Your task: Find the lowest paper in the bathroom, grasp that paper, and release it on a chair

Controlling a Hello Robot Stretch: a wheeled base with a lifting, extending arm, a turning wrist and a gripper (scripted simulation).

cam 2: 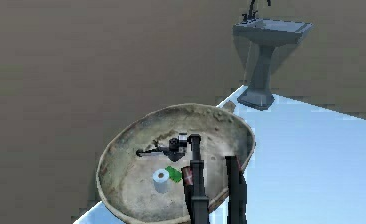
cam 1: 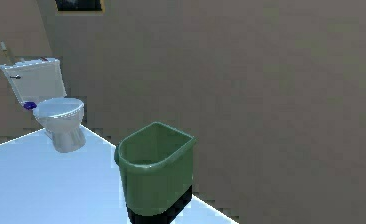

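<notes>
In the arm side view a wide, round tan basin [cam 2: 119, 150] lies on the pale floor against the brown wall. My dark arm [cam 2: 196, 180] rises from the bottom edge over it. The gripper [cam 2: 147, 152] points left above the basin's inside, and I cannot tell whether it holds anything. A small white roll-like blob with a green patch [cam 2: 162, 178] lies inside the basin, just below the gripper and left of the arm. Whether the gripper touches anything there cannot be told.
A grey pedestal sink [cam 2: 263, 50] stands at the arm side view's upper right. In the forward view a white toilet [cam 1: 53, 100] stands at the left and a green bin [cam 1: 156, 170] stands on the floor ahead. Brown walls close in behind both.
</notes>
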